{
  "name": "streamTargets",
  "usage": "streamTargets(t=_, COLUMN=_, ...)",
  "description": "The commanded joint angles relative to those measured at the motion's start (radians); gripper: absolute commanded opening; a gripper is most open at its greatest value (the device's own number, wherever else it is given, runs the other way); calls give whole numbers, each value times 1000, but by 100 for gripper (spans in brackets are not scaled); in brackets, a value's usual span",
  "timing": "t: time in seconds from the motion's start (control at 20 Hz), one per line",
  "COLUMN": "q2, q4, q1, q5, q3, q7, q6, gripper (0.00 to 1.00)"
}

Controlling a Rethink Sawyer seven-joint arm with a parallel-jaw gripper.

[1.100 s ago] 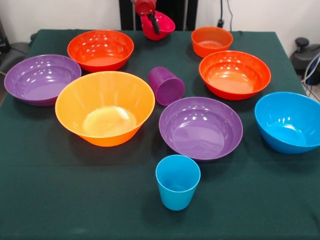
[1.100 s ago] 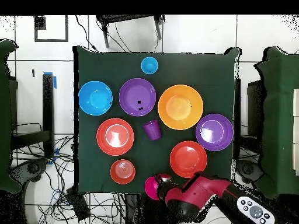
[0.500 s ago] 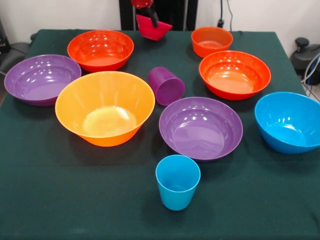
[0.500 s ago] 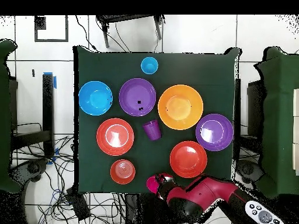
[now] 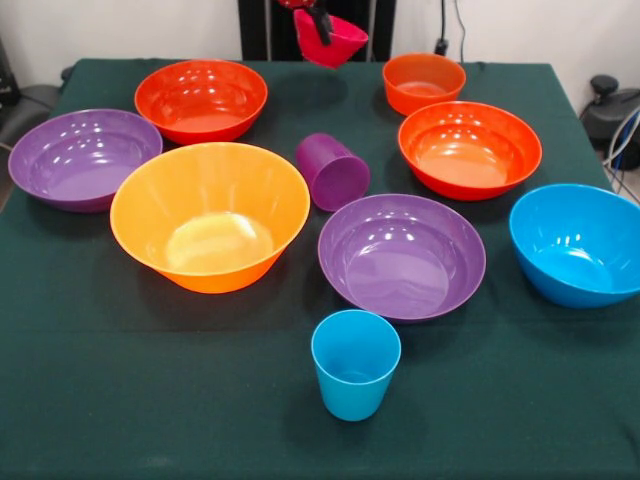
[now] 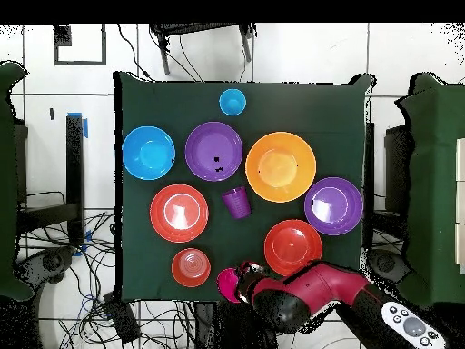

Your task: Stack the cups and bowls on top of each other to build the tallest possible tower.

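Overhead view shows us part of the arm (image 6: 318, 293); from the front we see only the gripper (image 5: 318, 18), cropped, clamped on the tilted small magenta bowl (image 5: 335, 40) lifted above the table's (image 5: 150, 400) far edge.

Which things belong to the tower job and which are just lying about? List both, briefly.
For the job: small magenta bowl held in the gripper; small orange bowl; red-orange bowls; purple bowls; big orange bowl; blue bowl; purple cup, on its side; light blue cup.

Lying about: floor cables; blue tape; black device beside the table.
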Motion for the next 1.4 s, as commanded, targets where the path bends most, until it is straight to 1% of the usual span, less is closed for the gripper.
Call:
streamTargets(t=0.05, q2=37, q4=-143, q1=91, q5=137, q3=91, q7=-85, q6=189, gripper=0)
streamTargets(t=0.25, q2=42, q4=-204, q1=108, q5=215, q3=115, q7=-108, q6=262, gripper=0)
streamTargets(t=0.45, q2=60, q4=-272, q1=130, q5=267, q3=123, q7=-118, q6=319, gripper=0)
streamTargets(t=0.6, q2=94, q4=-331, q1=145, q5=295, q3=121, q7=-146, q6=366, gripper=0)
streamTargets(t=0.75, q2=128, q4=-422, q1=180, q5=330, q3=114, q7=-169, q6=431, gripper=0)
streamTargets(t=0.9, q2=145, q4=-484, q1=208, q5=381, q3=115, q7=-162, q6=498, gripper=0)
streamTargets(t=1.1, q2=154, q4=-530, q1=215, q5=447, q3=128, q7=-170, q6=595, gripper=0)
streamTargets(t=1.25, q2=161, q4=-557, q1=225, q5=473, q3=119, q7=-175, q6=673, gripper=0)
streamTargets(t=1.4, q2=182, q4=-575, q1=218, q5=509, q3=129, q7=-186, q6=729, gripper=0)
